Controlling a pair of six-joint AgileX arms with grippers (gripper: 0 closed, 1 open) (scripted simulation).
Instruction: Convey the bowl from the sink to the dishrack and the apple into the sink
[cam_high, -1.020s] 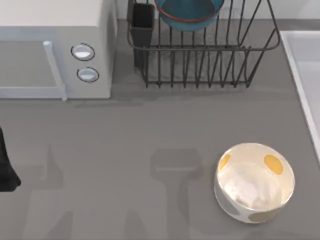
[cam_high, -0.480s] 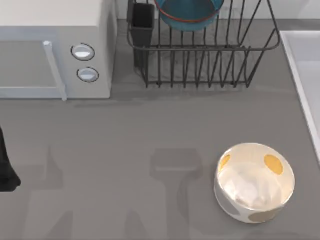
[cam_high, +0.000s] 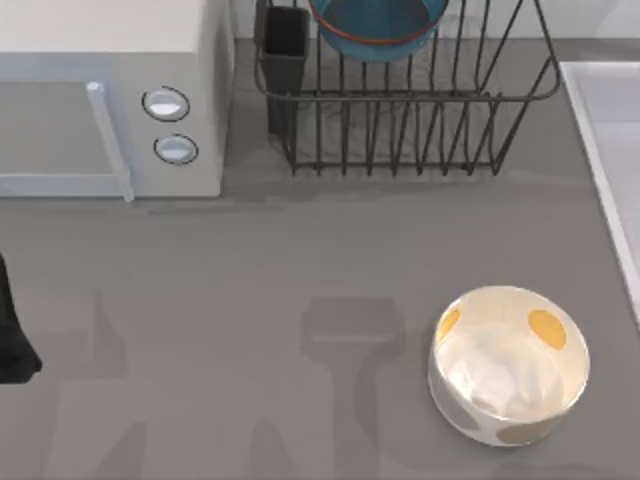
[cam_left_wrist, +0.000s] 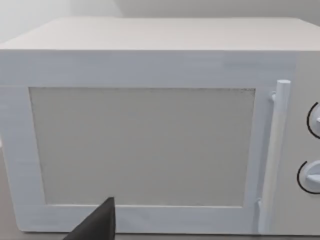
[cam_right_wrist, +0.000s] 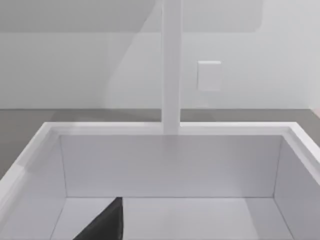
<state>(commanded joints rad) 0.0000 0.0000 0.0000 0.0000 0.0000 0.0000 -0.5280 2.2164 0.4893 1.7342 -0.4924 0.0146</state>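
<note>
The teal-blue bowl (cam_high: 378, 30) with its orange-red rim rests in the dark wire dishrack (cam_high: 400, 130) at the back of the table, beside the rack's black utensil cup (cam_high: 286, 45). The pale sink (cam_high: 592, 130) runs along the right edge. In the right wrist view my right gripper (cam_right_wrist: 102, 222) hangs over the sink's bare white basin (cam_right_wrist: 170, 165). My left arm (cam_high: 12, 335) is parked at the left edge, and my left gripper (cam_left_wrist: 97, 225) faces the microwave door. The apple is out of view.
A white microwave (cam_high: 110, 90) with two round knobs fills the back left; its door (cam_left_wrist: 140, 145) is close in front of the left wrist. A cream bowl with yellow-orange spots (cam_high: 508, 362) stands at the front right. A white faucet post (cam_right_wrist: 171, 65) rises behind the sink.
</note>
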